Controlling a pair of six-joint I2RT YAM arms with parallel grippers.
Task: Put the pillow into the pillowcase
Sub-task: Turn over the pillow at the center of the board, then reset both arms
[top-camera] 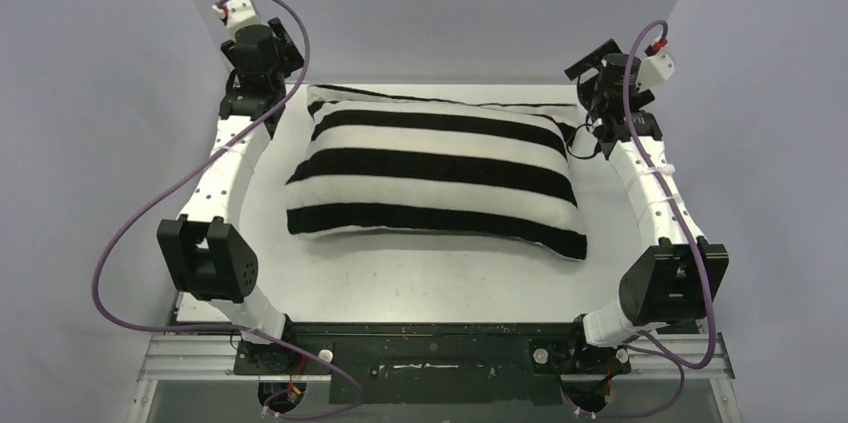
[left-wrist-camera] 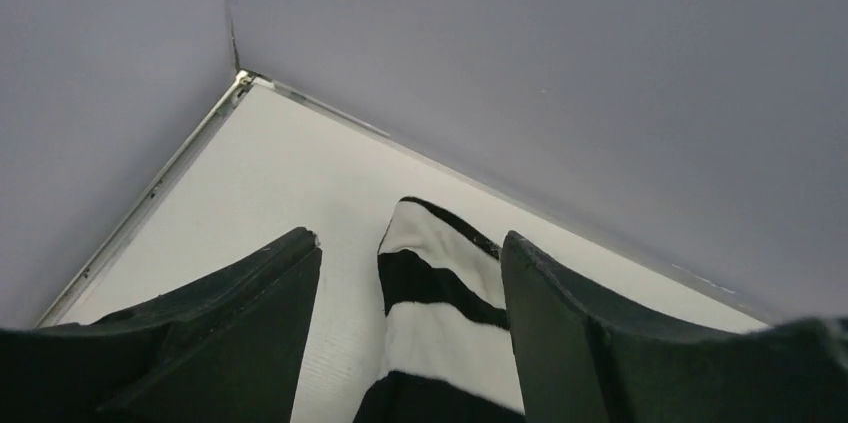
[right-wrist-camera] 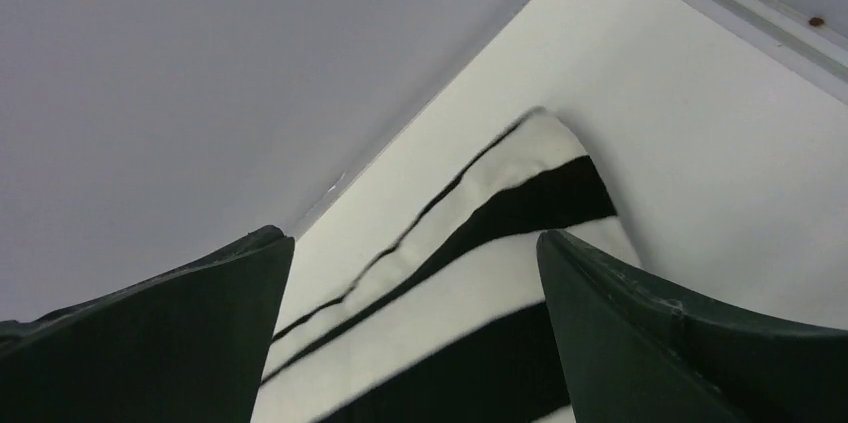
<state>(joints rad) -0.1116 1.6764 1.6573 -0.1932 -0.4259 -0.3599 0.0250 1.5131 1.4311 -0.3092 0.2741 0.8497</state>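
Far-left corner of the desk: left hand held up above the surface, close by the grey back wall. Shown in its wrist view with both dark fingers spread well apart, gripping nothing. Between them, but lower down and touching neither, one corner of the pillowcase, crossed by black and white stripes and lying on the white surface.

Middle of the desk: pillowcase lying long way across, plump and rounded like something filled. Broad black and white stripes running from the left end to the right end. Near edge bowing slightly away from the arm bases, far edge close to the back wall, with a thin flap of striped cloth lying flat along it. Cannot tell from these views how much of the pillow sits inside: only the swollen shape to go by, with no plain fabric picked out for certain. Bare white desk around it.

Far-right corner: right hand likewise lifted clear, just beyond the right end of the pillowcase. Fingers wide apart, holding nothing. Below and between them, the striped far-right corner, resting on the desk and touched by neither finger.
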